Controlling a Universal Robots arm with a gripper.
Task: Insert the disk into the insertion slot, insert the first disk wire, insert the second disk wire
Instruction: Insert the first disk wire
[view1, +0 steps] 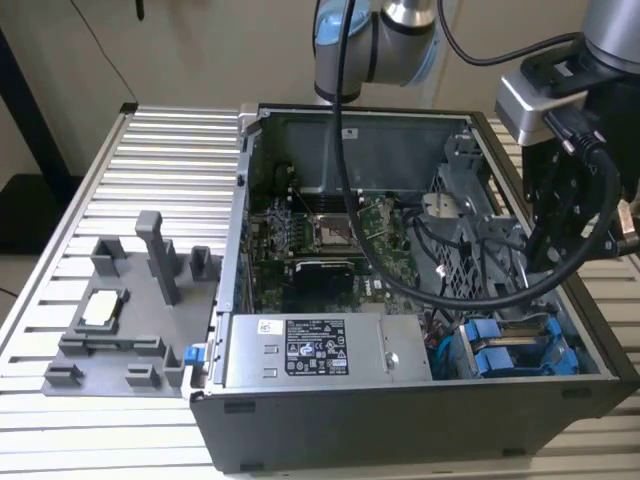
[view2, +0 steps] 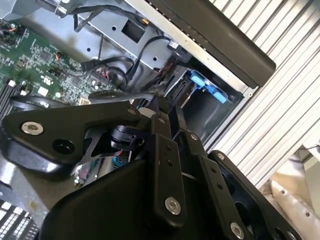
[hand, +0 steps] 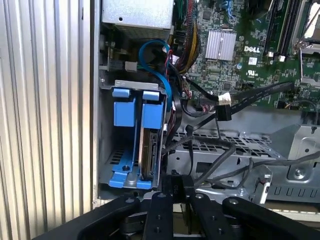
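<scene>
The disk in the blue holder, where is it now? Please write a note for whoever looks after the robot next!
Gripper: hangs over the open computer case, close to the drive bay. Whether it grips anything cannot be told.
Disk: stands on edge in its blue carrier inside the bay slot, beside a second blue carrier.
Done: the disk looks inserted.
Left: both wires, it seems. A black wire's plug hangs free beside the bay, not on the disk.

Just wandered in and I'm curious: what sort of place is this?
Probably a robotics lab bench: an open computer case sits on a ribbed metal table, with a robot arm over it.
</scene>
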